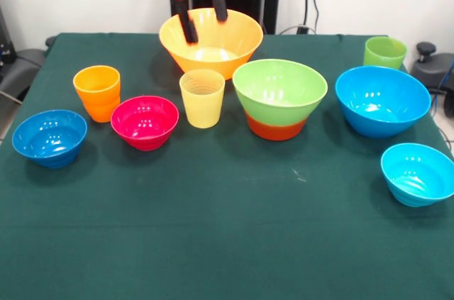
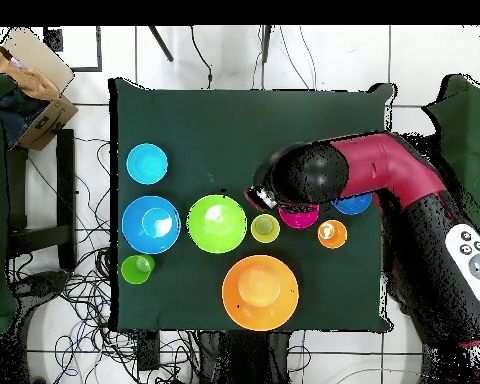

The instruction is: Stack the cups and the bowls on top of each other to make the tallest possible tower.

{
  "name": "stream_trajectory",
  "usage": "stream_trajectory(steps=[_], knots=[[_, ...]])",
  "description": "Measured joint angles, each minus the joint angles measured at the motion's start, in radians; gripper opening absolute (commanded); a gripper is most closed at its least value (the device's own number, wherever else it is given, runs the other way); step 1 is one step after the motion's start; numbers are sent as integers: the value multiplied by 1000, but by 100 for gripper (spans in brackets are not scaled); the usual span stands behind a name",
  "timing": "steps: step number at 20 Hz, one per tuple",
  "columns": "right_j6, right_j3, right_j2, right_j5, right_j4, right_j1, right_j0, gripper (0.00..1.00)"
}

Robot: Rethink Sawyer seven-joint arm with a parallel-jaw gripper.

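The tool point(image 1: 202, 21) is hanging open and empty high over the bench, just on the near side of the yellow cup, while the green bowl point(image 1: 279, 89) is sitting in the red bowl point(image 1: 277, 128), just right of the yellow cup point(image 1: 202, 98).

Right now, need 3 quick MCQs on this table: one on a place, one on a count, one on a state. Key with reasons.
1. What does the light green bowl sit in?
A. the orange-red bowl
B. the magenta bowl
C. the big blue bowl

2. How many cups stand on the table?
A. two
B. three
C. five

3. What state is the claw in?
A. shut on the pale yellow cup
B. open, holding nothing
C. shut on a bowl's rim

Key:
1 A: the orange-red bowl shows under the green one.
2 B: the orange cup, pale yellow cup and light green cup.
3 B: its two fingers stand apart, nothing between them.
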Motion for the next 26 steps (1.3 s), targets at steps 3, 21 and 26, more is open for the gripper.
stream_trajectory(steps=[3, 21, 26], knots=[[0, -2, 1, 66, 15, -74, 28, 100], [0, -2, 3, 83, 24, -149, 38, 100], [0, -2, 2, 83, 20, -149, 31, 100]])
